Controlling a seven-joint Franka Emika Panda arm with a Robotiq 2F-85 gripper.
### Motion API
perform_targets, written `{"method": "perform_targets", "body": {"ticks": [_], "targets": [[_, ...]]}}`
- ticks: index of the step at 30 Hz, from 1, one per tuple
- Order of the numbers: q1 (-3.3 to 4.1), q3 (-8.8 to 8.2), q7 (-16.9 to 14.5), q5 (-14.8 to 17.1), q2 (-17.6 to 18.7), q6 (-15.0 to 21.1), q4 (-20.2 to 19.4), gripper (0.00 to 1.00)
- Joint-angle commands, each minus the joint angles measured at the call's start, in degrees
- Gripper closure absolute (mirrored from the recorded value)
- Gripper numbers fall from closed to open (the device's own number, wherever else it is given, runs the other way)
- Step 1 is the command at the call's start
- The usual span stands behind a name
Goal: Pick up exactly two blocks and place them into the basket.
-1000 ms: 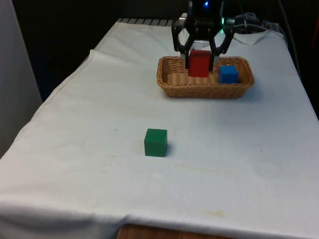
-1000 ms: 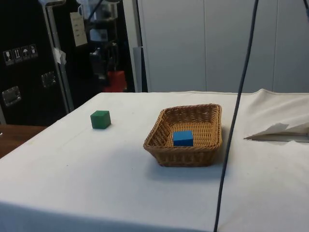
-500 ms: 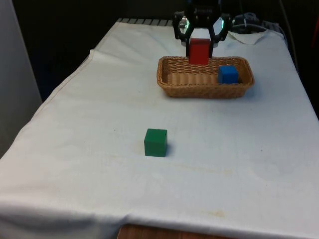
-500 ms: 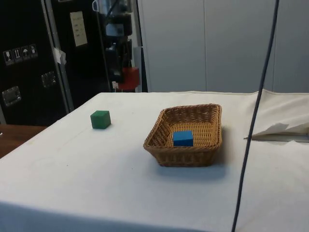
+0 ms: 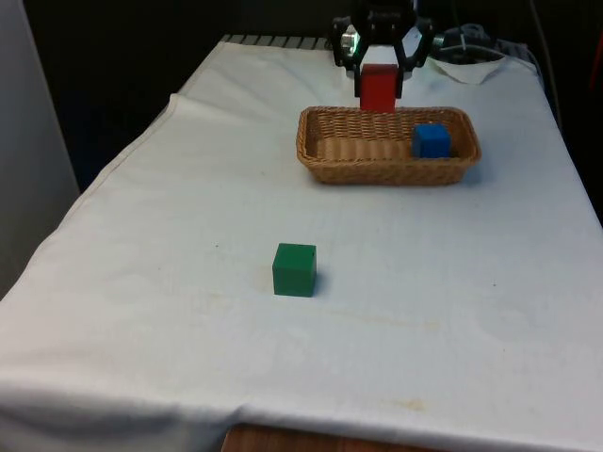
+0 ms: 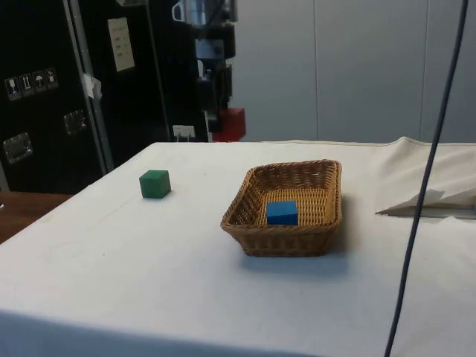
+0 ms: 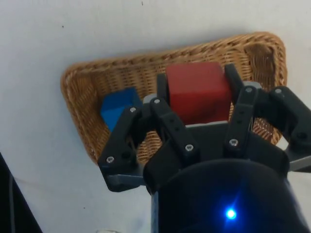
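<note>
Red was the colour in the claw: the gripper point(image 5: 379, 87) had its two fingers closed against opposite faces of a red block point(image 5: 378, 89), carried in the air above the wicker basket point(image 5: 320, 160) near its far rim, at the far end of the table point(image 5: 170, 282). The wrist view looked straight down past the red block point(image 7: 197, 92) into the basket point(image 7: 77, 102), where a blue block point(image 7: 118, 109) already lay; in the front view that blue block point(image 5: 431, 140) sat in the basket's right end. A green block point(image 5: 294, 269) stood alone on the white cloth, well apart from the basket on the near side. By my reading the step in hand was delivery of the second block, with the first already placed. The next move called for lowering the red block over the bare part of the basket floor, to the left of the blue one, and spreading the fingers; the green block should stay where it was. No brand, label or writing on the blocks or basket could be read
</note>
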Motion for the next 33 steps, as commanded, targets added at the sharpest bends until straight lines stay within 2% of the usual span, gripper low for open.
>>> {"method": "perform_targets", "body": {"ticks": [1,4,5,6,11,13,19,20,21,22,25,28,29,30,33], "targets": [[0.00,0.00,0.6,-0.8,-0.6,1.6,-1.5,0.96],[0.00,0.00,0.4,-0.6,-1.3,4.2,-4.8,0.96],[0.00,0.00,0.0,0.0,-1.0,3.0,-4.0,0.96],[0.00,0.00,0.3,-0.6,-1.4,4.8,-5.5,0.96],[-0.06,-0.06,-0.4,-0.2,-1.1,8.9,-9.2,0.96],[0.00,-0.06,-0.5,0.0,-1.1,8.6,-9.5,0.96],[-0.06,-0.74,-2.0,0.1,-0.5,13.7,-13.5,0.96],[-0.06,-0.80,-2.2,0.1,-0.3,14.3,-14.0,0.96],[0.00,-0.80,-1.8,0.0,-0.4,12.9,-13.2,0.96],[-0.06,-0.92,-2.3,0.2,-0.2,15.1,-14.6,0.96],[0.00,-1.09,-3.0,0.4,0.7,17.6,-16.3,0.96],[-0.06,-1.26,-3.5,0.5,1.5,19.5,-17.5,0.96],[0.00,-1.32,-2.9,0.1,1.4,18.4,-17.0,0.96],[-0.06,-1.26,-3.6,0.6,2.0,20.2,-17.8,0.96],[-0.06,-1.20,-4.0,0.8,3.2,21.9,-18.6,0.96]]}}
